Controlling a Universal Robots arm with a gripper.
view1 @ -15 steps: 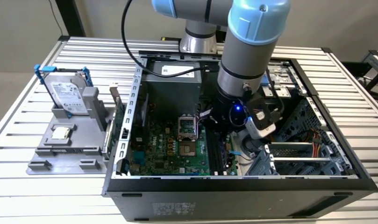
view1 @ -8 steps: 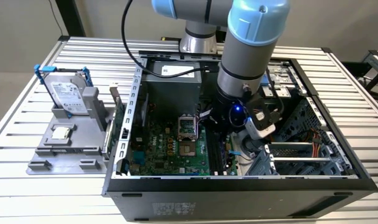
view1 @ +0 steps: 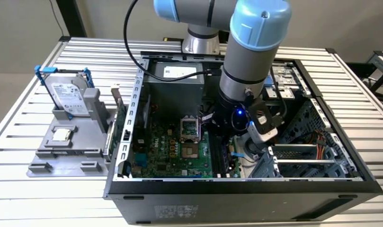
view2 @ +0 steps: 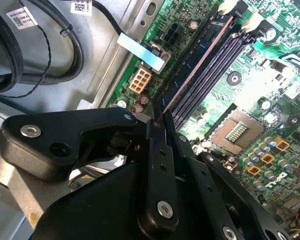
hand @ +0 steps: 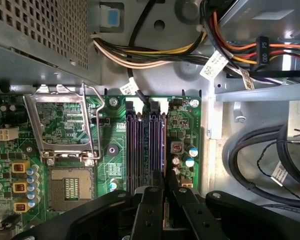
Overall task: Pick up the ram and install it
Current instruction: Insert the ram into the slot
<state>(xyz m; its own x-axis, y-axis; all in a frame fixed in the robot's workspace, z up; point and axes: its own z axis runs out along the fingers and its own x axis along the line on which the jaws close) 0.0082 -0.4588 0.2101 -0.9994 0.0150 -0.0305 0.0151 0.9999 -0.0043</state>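
One robot arm reaches into one open computer case holding one green motherboard. Ahead of the one gripper lie four memory slots, and beside them one open processor socket. One silver hard drive stands outside.

Wrist views close above motherboard
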